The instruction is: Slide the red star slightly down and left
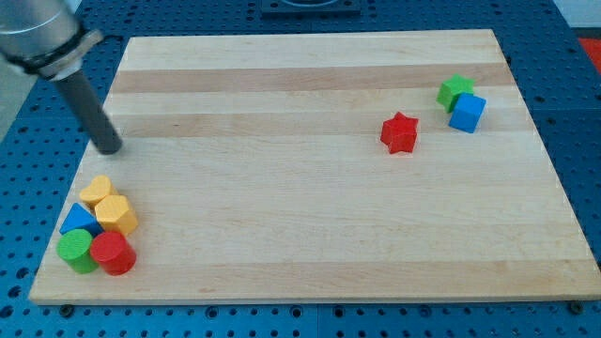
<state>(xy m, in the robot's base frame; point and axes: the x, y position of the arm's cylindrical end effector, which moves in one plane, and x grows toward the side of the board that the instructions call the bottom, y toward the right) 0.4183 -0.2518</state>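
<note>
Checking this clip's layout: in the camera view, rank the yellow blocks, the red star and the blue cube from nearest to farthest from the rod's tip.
My tip sits at the view's left.
1. Yellow blocks: the view's lower left, just below my tip.
2. Red star: right of centre.
3. Blue cube: far right, beside the green block.

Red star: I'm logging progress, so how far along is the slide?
Nothing looks done: the red star sits apart from my tip, which is far toward the view's left, above the corner cluster. In hand: no contact. Left: the approach and the push down-left.
</note>
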